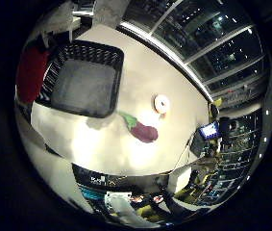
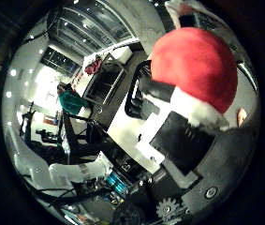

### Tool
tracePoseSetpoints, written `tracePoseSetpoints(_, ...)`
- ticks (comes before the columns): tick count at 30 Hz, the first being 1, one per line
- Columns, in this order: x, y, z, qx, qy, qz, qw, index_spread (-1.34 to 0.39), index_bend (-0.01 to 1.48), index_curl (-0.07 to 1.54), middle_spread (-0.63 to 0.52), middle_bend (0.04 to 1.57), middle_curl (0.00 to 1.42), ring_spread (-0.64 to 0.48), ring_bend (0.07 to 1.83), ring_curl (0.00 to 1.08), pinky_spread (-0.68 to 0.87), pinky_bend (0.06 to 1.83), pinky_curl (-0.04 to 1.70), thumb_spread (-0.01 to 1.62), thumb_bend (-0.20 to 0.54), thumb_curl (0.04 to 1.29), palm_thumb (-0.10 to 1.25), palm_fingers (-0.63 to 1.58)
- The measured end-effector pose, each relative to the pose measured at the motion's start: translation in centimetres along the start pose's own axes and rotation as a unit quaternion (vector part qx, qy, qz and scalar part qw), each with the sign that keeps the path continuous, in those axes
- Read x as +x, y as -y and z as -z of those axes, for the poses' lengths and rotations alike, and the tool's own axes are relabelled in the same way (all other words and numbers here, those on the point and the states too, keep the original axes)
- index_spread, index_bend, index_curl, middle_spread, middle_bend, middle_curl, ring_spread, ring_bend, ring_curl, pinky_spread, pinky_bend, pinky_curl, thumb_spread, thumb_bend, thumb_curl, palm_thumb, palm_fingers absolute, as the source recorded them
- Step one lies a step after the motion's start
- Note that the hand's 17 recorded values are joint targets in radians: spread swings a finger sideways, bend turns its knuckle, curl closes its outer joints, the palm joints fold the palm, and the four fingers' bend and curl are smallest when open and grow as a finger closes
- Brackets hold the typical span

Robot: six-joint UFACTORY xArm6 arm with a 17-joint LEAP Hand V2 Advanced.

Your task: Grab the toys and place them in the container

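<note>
A round red toy fills much of the right thumb side palm view, close against the palm. My hand's (image 2: 174, 136) black and white fingers curl beside and under it and hold it high above the table. Its red side also shows at the edge of the right little finger side palm view (image 1: 32, 72). That view looks down on a black mesh container (image 1: 87, 50), open and empty, on the pale table (image 1: 179, 82). A maroon toy with a green top (image 1: 141, 129) and a small white ring (image 1: 161, 103) lie on the table beside the container.
The table's edges show round the container. A small lit screen (image 1: 210, 130) stands past the table's edge. Desks, chairs and shelves (image 2: 71, 131) fill the room around.
</note>
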State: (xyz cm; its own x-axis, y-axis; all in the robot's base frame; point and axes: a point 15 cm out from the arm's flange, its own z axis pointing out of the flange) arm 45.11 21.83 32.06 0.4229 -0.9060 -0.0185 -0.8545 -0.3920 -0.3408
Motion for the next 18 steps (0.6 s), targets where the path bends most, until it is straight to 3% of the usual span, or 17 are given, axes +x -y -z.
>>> tracePoseSetpoints(2,0.0,-0.6,-0.5,-0.023,0.0,0.005,1.0,-0.48,0.45,0.43,-0.09,0.6,0.34,-0.02,0.73,0.29,0.1,0.94,0.48,1.0,-0.039,0.33,0.71,-0.12)
tracePoseSetpoints(6,0.0,-1.5,-0.8,-0.048,0.0,0.022,0.999,-0.49,0.31,0.37,0.0,0.38,0.28,0.14,0.51,0.21,0.38,0.79,0.38,1.0,-0.035,0.32,0.65,-0.11)
tracePoseSetpoints(11,0.8,-2.1,0.1,-0.049,-0.003,0.023,0.999,-0.5,0.19,0.34,0.03,0.23,0.27,0.19,0.38,0.19,0.46,0.68,0.31,1.0,-0.03,0.31,0.61,-0.01)
tracePoseSetpoints(18,6.7,-4.7,3.3,-0.05,-0.025,-0.027,0.998,-0.44,0.17,0.32,0.03,0.27,0.31,0.18,0.36,0.2,0.47,0.56,0.26,1.0,-0.025,0.31,0.6,0.13)
